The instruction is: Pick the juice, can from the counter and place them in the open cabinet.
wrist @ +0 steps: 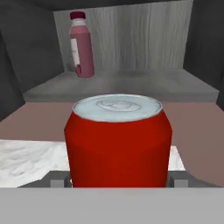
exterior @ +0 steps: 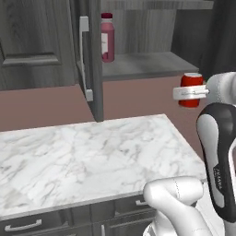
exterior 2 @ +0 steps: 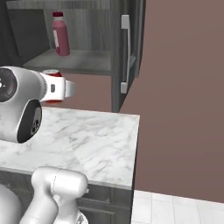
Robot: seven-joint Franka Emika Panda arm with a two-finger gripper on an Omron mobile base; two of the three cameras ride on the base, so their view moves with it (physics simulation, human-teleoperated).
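The can (wrist: 117, 140) was held upright between the jaws of the gripper (exterior: 190, 92), which were closed against its two sides, and it was carried in the air clear of the counter (exterior: 87, 156). It was seen in front of the open cabinet (exterior: 152, 64), slightly below shelf level. The juice (exterior: 107, 38) was stood upright on the shelf of that cabinet, toward the side with the door and its silver bar handle (exterior: 85, 55).
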